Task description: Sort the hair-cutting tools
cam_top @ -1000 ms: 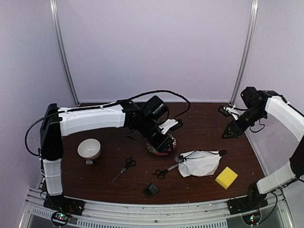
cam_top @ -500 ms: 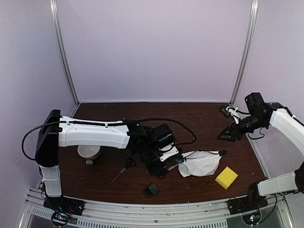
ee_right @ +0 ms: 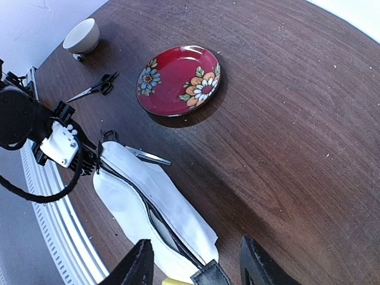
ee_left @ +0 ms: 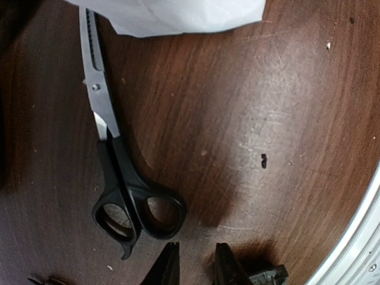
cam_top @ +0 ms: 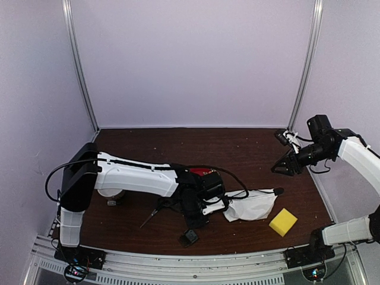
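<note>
One pair of black-handled scissors (ee_left: pixel 136 202) lies shut on the table, its blades (ee_left: pixel 95 83) running under the edge of the white pouch (ee_left: pixel 178 15). My left gripper (ee_left: pixel 196 270) hovers just below the handles, jaws slightly apart and empty; in the top view it (cam_top: pixel 195 221) hides these scissors. The second scissors (cam_top: pixel 152 214) lie to the left and also show in the right wrist view (ee_right: pixel 95 88). The black attachment block (cam_top: pixel 189 237) sits near the front edge. My right gripper (cam_top: pixel 285 168) is open, high at the right. The electric clipper is out of view.
The red flowered plate (ee_right: pixel 181 80) sits behind the left arm. The white bowl (ee_right: pixel 82 35) stands at the left. The white zipped pouch (cam_top: pixel 254 205) lies right of centre, with a yellow sponge (cam_top: pixel 283 221) beside it. The table's metal front rail (cam_top: pixel 178 261) is close.
My left arm has swung from over the red plate forward and down to the scissors beside the pouch. My right gripper has shifted slightly left.
</note>
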`<action>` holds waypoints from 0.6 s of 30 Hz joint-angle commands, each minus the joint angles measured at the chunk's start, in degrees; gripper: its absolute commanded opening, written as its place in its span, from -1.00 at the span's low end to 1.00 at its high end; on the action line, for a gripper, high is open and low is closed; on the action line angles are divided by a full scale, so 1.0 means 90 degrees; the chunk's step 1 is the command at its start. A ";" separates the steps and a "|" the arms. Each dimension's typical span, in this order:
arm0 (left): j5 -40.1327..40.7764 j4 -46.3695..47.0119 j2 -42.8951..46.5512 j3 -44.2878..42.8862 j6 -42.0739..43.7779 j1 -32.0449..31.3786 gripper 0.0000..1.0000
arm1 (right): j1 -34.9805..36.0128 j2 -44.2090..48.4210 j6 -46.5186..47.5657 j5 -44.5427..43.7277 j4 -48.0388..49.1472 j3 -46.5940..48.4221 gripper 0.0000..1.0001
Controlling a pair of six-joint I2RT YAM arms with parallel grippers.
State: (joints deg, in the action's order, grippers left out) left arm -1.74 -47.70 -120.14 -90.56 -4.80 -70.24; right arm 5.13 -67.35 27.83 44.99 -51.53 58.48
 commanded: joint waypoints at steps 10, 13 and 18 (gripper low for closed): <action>0.0184 0.0024 -0.0529 -0.0556 0.0154 0.0001 -0.51 | 0.0034 0.0152 -0.0007 0.0094 0.0101 -0.0124 0.01; 0.0196 0.0027 -0.0683 -0.0614 0.0157 0.0003 -0.51 | 0.0036 0.0090 0.0013 0.0125 0.0103 -0.0085 0.01; 0.0438 -0.0102 -0.0982 -0.0717 0.0148 0.0001 -0.61 | 0.0036 0.0034 0.0040 0.0250 -0.0091 0.0106 0.01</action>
State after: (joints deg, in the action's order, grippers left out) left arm -0.16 -48.14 -126.04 -96.05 -3.99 -70.24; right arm 5.13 -66.85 27.94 45.52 -51.46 57.78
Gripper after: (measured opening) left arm 0.212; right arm 0.503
